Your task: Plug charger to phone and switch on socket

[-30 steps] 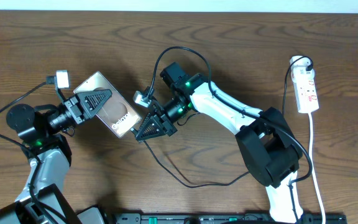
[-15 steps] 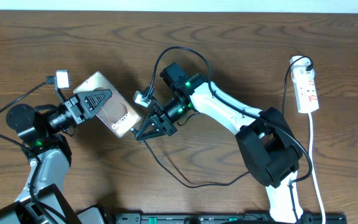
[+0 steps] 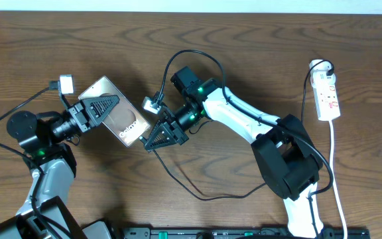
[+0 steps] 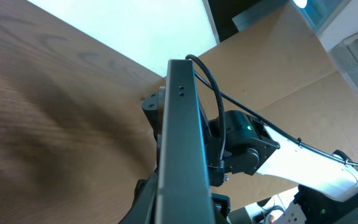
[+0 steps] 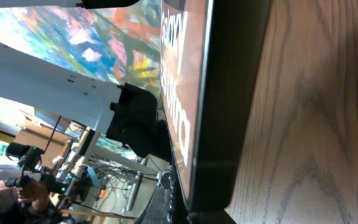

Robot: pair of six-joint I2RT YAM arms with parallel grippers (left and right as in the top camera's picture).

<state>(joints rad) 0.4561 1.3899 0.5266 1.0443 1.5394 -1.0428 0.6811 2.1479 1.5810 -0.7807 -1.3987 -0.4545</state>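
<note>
Nothing has moved since the earlier frame: left gripper [image 3: 102, 106] stays clamped on the phone [image 3: 126, 124], right gripper [image 3: 156, 138] stays closed on the charger [image 3: 197, 194], fingertips just beside the phone's end.

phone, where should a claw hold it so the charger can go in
Clamp its two flat faces at the upper-left end, coming in from the left, as the left claw does on the phone. It is thin and wide, and that leaves the lower-right end open to the right claw with the charger.
</note>
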